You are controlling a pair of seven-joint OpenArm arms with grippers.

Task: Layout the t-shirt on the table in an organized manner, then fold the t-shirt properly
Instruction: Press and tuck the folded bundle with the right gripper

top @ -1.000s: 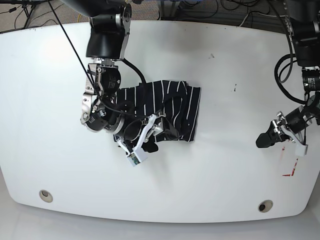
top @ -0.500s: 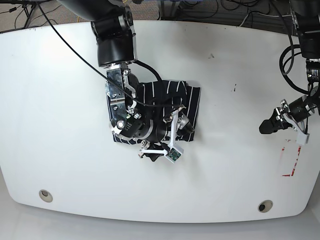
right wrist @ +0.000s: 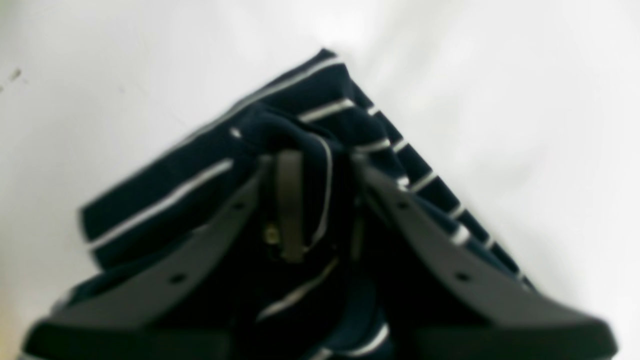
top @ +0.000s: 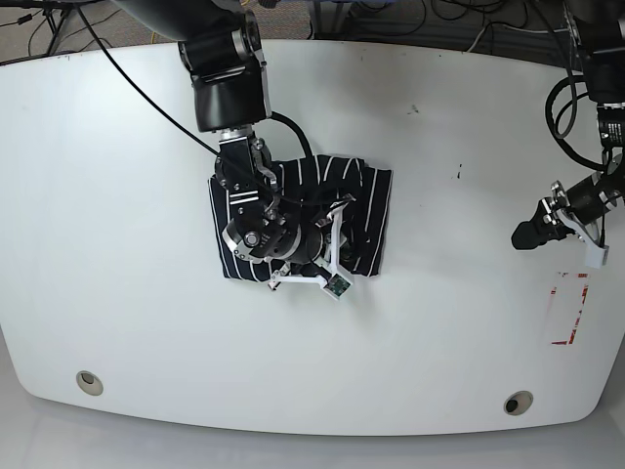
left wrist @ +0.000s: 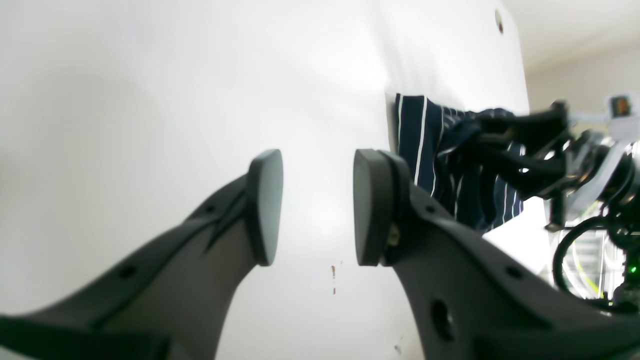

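Note:
The dark navy t-shirt (top: pixel 373 200) with thin white stripes lies bunched in a rough rectangle on the white table (top: pixel 117 195), left of centre. My right gripper (top: pixel 327 256) sits over the shirt's near part. In the right wrist view this gripper (right wrist: pixel 322 200) has striped fabric (right wrist: pixel 320 120) pinched between its fingers. My left gripper (top: pixel 529 235) hovers far off at the table's right side. Its wrist view shows the left gripper (left wrist: pixel 315 210) open with nothing in it, bare table behind, and the t-shirt (left wrist: pixel 420 145) in the distance.
A red-and-white tape rectangle (top: pixel 567 310) marks the table near the left gripper. Two metal grommet holes (top: pixel 89 381) (top: pixel 518 402) sit by the front edge. Small dark specks (top: pixel 459 174) dot the top. The right arm's body (top: pixel 229 73) reaches in from the back edge.
The right arm swung rightward over the t-shirt, its gripper now above the shirt's near middle, and the shirt's left edge is uncovered. The left gripper drifted slightly up and to the right.

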